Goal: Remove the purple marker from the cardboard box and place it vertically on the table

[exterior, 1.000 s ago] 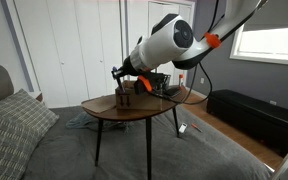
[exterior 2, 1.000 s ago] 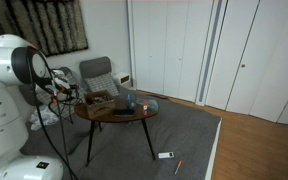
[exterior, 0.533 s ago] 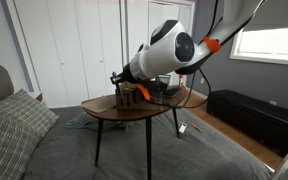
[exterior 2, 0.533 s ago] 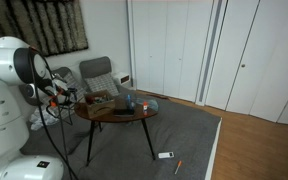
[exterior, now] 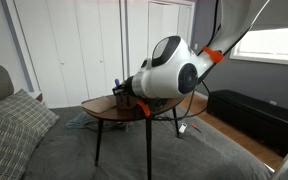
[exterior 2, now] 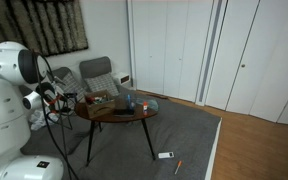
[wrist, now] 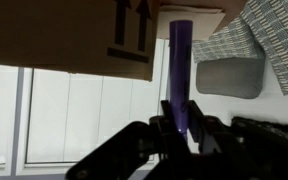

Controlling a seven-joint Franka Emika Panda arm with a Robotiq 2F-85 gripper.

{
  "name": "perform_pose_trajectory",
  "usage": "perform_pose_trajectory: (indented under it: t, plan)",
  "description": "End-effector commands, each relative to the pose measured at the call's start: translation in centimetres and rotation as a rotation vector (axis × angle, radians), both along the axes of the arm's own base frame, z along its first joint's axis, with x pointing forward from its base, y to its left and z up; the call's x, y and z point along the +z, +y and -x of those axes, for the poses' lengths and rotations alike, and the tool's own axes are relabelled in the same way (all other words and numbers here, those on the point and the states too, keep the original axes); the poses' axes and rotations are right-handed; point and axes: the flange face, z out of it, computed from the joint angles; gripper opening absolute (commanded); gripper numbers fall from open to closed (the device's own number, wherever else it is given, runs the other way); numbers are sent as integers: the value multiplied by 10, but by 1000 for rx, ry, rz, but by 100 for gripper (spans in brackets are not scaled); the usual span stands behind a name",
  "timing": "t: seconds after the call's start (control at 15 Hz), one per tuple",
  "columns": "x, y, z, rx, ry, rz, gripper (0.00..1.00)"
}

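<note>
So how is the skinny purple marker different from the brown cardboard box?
The thin purple marker is a slim stick; the brown cardboard box is wide and flat-sided. The marker is plain purple; the box has dark arrow marks. The gripper holds the marker, not the box.

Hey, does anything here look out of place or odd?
Two small things lie on the carpet near the table: a white object and a thin reddish stick, seemingly stray. Otherwise nothing stands out; the gripper grips the purple marker by the cardboard box.
</note>
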Motion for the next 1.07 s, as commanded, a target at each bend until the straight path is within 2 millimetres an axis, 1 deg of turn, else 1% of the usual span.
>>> perform_pose_trajectory:
  t: [0.0,0.53,0.8,1.0]
  plan:
    - [-18,0,9,6,-75,-19,5]
    - [-54,-6,12,24,-108,-75,5]
    - [-65,-10,10,23,-80,-117,5]
    - [-69,-12,8,21,-75,-137,5]
